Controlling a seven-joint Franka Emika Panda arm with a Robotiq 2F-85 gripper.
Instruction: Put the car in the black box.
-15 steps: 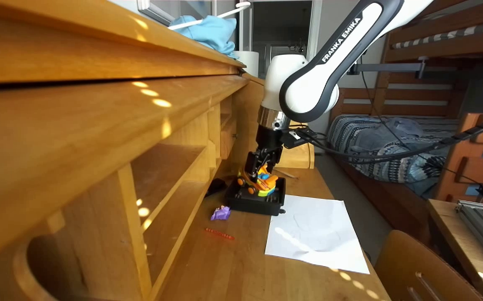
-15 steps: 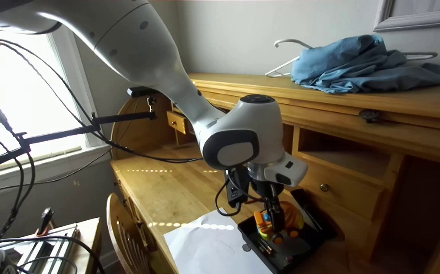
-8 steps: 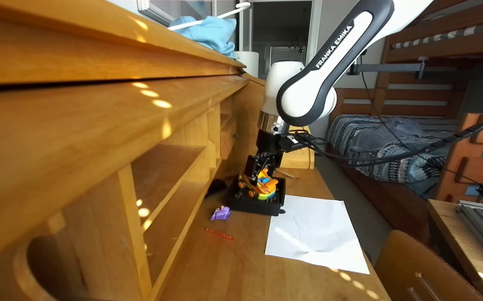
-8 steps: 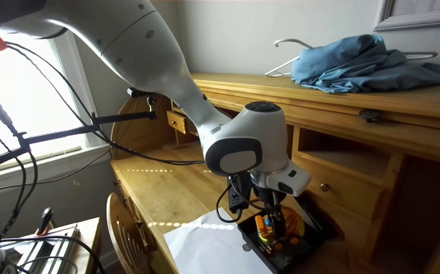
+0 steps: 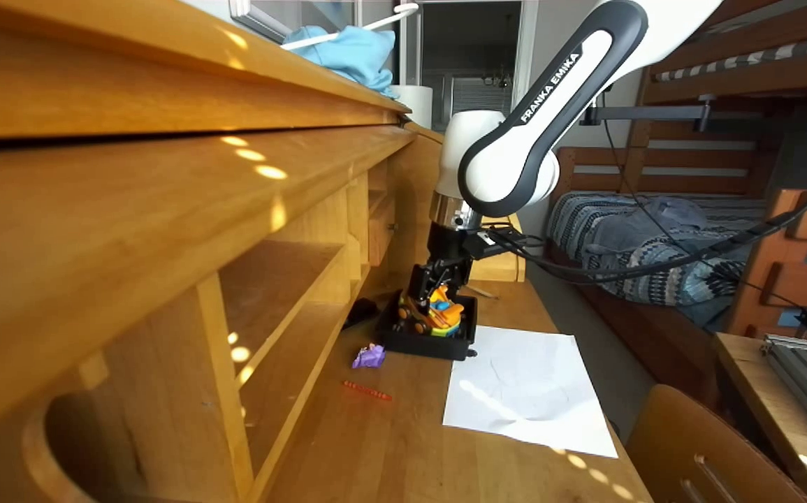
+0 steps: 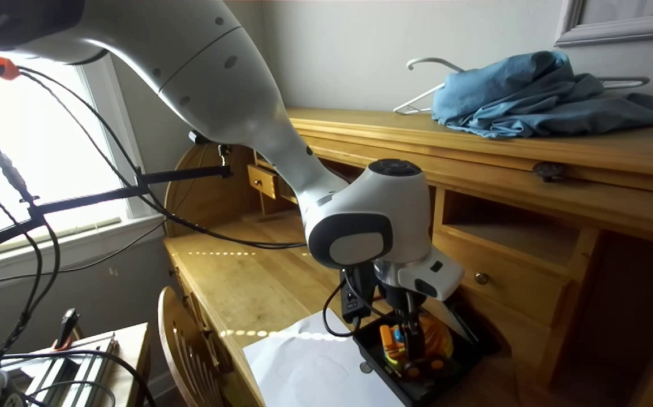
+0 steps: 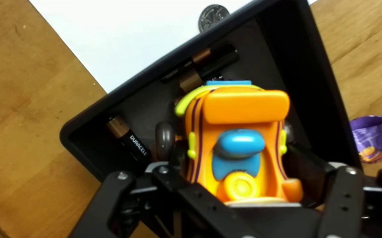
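Item: toy car point(image 7: 238, 142), orange, within the walls of the black box point(image 7: 313, 82); whether it touches bottom, unclear. My pincer point(image 7: 235, 157) pinches its flanks. Handling, I judge: light, rigid, smooth, apt to slip; best held squarely across the sides.

This is a bedroom in a home: in an exterior view a brown wooden bunk bed point(image 5: 759, 78) carries blue-and-grey patterned bedding point(image 5: 644, 244); in both exterior views crumpled light-blue cloth point(image 6: 530, 99) with a white clothes hanger point(image 6: 436, 60) lies atop a honey-coloured wooden hutch point(image 6: 473, 164) above the matching wooden tabletop point(image 6: 247, 288).
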